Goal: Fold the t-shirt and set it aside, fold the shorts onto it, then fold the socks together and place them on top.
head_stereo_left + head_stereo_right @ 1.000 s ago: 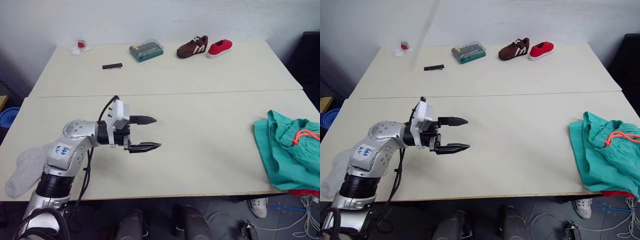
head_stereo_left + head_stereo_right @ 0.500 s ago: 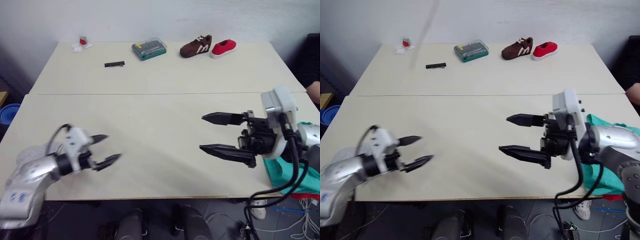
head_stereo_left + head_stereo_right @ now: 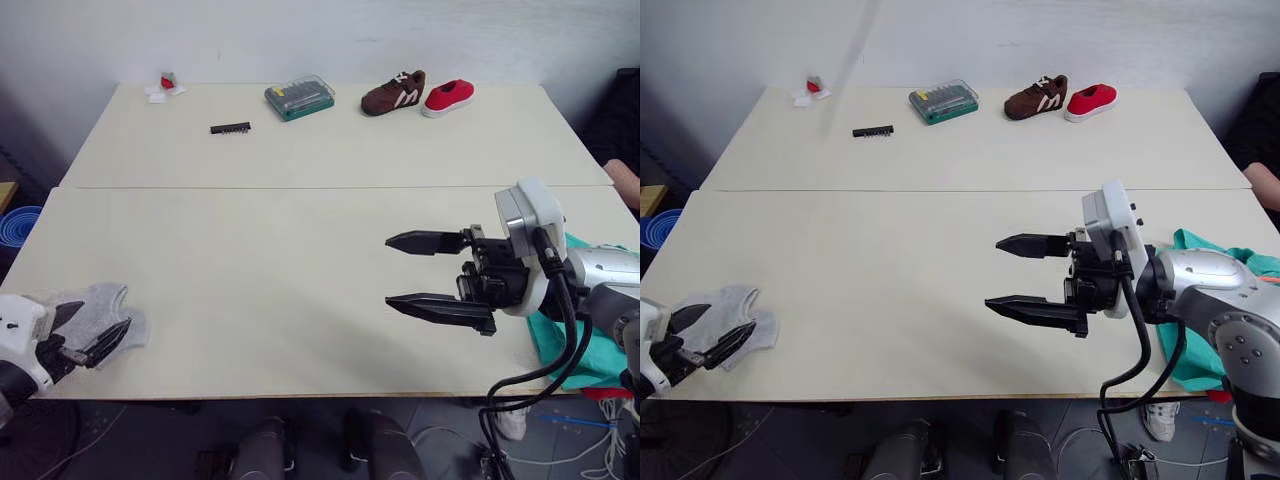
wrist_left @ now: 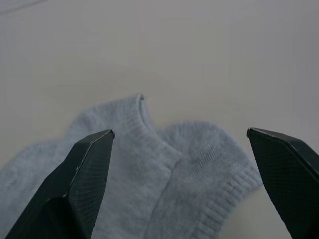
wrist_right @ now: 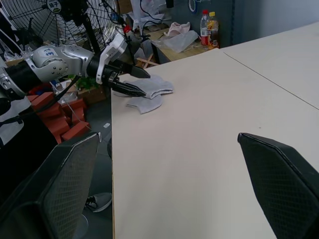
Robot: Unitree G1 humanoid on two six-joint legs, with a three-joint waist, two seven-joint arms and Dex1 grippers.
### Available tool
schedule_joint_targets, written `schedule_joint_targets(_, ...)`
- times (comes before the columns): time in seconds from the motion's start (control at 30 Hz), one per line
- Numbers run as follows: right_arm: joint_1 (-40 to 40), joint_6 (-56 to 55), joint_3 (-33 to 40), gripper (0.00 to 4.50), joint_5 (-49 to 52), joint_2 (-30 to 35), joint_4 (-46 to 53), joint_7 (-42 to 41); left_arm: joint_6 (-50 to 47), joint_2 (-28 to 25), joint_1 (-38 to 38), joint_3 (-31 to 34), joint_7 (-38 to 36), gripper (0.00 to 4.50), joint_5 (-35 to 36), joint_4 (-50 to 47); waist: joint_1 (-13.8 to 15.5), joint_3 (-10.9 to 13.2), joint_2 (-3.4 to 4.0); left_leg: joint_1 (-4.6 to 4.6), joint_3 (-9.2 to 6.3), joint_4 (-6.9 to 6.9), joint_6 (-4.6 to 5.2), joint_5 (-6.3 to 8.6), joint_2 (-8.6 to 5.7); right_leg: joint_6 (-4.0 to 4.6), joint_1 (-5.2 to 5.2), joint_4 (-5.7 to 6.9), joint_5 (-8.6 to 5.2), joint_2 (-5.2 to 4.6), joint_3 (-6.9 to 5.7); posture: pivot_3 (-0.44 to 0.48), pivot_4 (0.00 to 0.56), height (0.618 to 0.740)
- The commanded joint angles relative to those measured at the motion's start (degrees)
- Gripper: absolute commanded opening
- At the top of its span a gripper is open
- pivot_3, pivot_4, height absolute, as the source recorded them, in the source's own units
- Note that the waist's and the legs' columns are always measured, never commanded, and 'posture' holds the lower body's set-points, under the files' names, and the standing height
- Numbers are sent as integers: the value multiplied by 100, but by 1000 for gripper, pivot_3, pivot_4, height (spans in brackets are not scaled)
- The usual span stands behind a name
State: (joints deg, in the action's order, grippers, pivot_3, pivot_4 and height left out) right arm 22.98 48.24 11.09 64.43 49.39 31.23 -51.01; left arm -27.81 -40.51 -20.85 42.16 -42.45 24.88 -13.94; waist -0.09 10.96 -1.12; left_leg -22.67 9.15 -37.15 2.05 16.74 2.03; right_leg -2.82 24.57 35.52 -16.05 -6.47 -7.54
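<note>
The socks [image 3: 98, 312] lie flat at the near left corner of the table [image 3: 300, 240], side by side and overlapping, their ribbed cuffs toward the table's middle and their long axis running roughly along the front edge. The left claw [image 3: 92, 335] sits low at that corner, its two black fingers spread apart around the near edge of the socks, gripping nothing; in the left wrist view the grey knit lies between the parted fingers [image 4: 82, 174]. The left arm reaches in from off the table's left front, held low.

The right claw [image 3: 430, 272] hovers above the table's right-centre, fingers wide apart and empty, pointing toward the robot's left, its forearm stretched level from the right. Behind it, at the right front edge, the teal shorts [image 3: 1205, 340] lie folded, partly hidden by the arm.

The table is pale beige, made of two tops joined by a seam across the width. Along the far edge stand a brown shoe [image 3: 392, 91], a small red shoe [image 3: 444, 96], a green bit case [image 3: 299, 97], a black bit strip [image 3: 230, 128] and a small white-and-red item [image 3: 162, 88]. A light wall rises behind.
</note>
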Motion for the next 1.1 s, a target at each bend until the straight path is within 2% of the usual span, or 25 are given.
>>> schedule_joint_targets(0.03,53,-86,68,4493,97,-80,124,73,-16,-292,-51,-73,-396,4500,59,319,-2,0,0,0,0,1,-2,3,0,1,0,-1,-1,0,0,0,150,740)
schedule_joint_targets(0.27,-48,-118,96,4493,67,-144,261,259,-225,-736,417,-741,-240,4500,-382,1234,-4,0,1,-1,0,5,-4,5,2,3,4,-1,-2,0,-1,0,150,740)
schedule_joint_targets(0.3,-82,-135,95,4500,39,-137,288,267,-241,-781,467,-818,-255,4304,-415,1325,-3,-1,1,0,0,5,-4,5,2,3,3,-1,-2,0,0,0,150,740)
schedule_joint_targets(0.37,-164,-188,100,4500,-42,-103,346,247,-353,-828,580,-888,-290,3882,-363,1465,-3,-4,13,1,0,8,-5,5,2,3,3,0,-2,0,0,0,150,740)
schedule_joint_targets(0.77,-510,-437,116,4500,-547,37,404,31,-952,-855,803,-1082,-434,136,-132,1433,2,-3,37,5,2,11,-6,6,1,4,1,-1,-2,-4,1,0,150,740)
schedule_joint_targets(0.93,-565,-394,199,4500,-548,72,417,77,-1250,-702,795,-1178,-452,27,131,1039,6,-3,47,5,2,10,-6,7,1,4,1,-1,-2,-4,2,0,150,740)
schedule_joint_targets(1.0,-586,-397,201,4500,-563,79,416,81,-1651,-652,901,-1184,-408,27,424,664,17,-2,47,5,2,10,-6,7,0,3,0,-2,-2,-6,2,0,150,740)
schedule_joint_targets(1.1,-610,-383,196,4500,-584,102,442,91,-2833,-484,1324,-1319,-74,27,1194,-214,58,-2,47,4,0,8,-6,7,-2,2,-3,-2,-1,-8,2,0,150,740)
